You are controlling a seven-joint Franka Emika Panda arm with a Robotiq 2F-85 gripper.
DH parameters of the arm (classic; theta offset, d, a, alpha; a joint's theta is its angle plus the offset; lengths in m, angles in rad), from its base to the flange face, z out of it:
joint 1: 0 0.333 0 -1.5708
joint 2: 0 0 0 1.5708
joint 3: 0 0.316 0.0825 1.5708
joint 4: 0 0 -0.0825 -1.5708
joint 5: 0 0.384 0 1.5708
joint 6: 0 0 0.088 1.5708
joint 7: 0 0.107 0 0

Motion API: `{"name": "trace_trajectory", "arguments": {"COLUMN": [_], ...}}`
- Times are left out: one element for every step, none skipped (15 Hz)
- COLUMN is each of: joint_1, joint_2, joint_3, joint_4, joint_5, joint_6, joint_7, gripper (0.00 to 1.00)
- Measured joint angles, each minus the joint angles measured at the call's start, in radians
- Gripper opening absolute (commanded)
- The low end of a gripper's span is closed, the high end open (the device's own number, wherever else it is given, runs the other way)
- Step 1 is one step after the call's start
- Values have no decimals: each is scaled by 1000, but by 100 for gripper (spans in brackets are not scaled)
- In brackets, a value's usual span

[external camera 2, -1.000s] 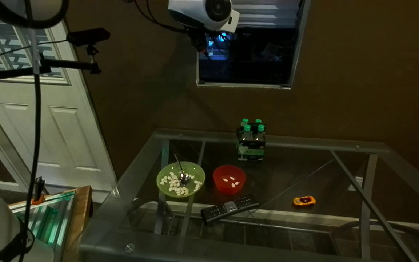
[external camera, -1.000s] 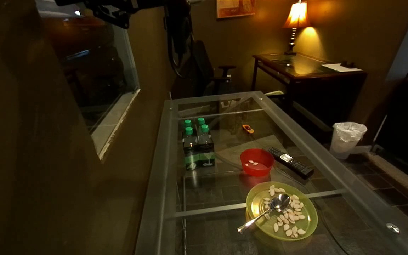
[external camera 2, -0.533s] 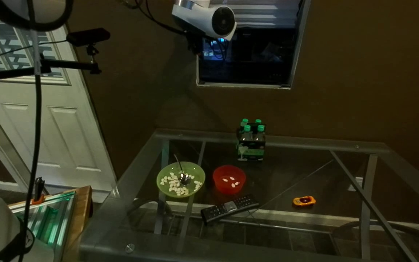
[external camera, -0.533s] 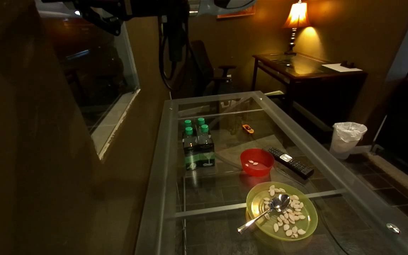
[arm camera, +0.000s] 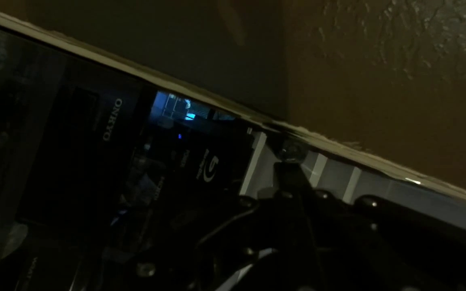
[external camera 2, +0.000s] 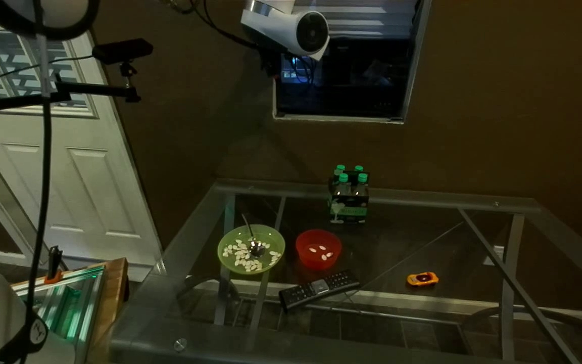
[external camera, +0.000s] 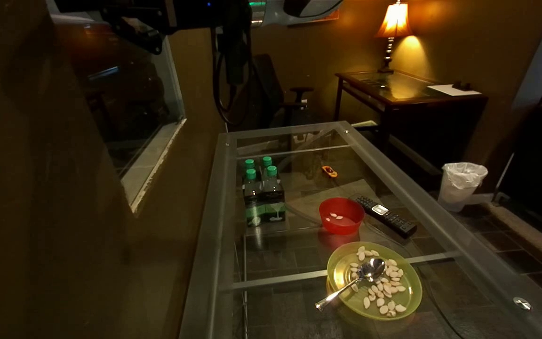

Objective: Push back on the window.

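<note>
brown wall (external camera 2: pixel 498 76), bottles (external camera 2: pixel 349 194) and red bowl (external camera 2: pixel 319 260) on glass table (external camera 2: pixel 432 197), hand (arm camera: pixel 291 171) pinched narrow near the window (external camera 2: pixel 356 83)

Red bowl (external camera: pixel 341 228) between green-capped bottles (external camera: pixel 271 183) and black remote (external camera: pixel 386 216) on the glass-topped table (external camera: pixel 209 263).

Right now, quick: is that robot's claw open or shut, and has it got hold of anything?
Gripper: closed, its dark tips together in the wrist view, with nothing seen held between them.
</note>
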Motion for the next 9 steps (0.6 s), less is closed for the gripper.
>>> {"name": "trace_trajectory", "arguments": {"joint_1": [6,13,20,27,32,34,36,36,36], "joint_2": [0,1,2,5,9,14,19,27,35], "joint_3": [-8,-16,-23,-30,-37,-42,-47,-52,-57], "joint_4": [2,4,8,14,19,25,31,40,49], "joint_5": [0,0,0,-1,-2,-2,-3,-5,-6], "joint_6": [-1,-2,-2,-2,-7,-17,-30,-46,-65], "joint_7": [0,0,0,0,0,0,0,0,0], "gripper": [0,0,0,0,0,0,0,0,0]}}
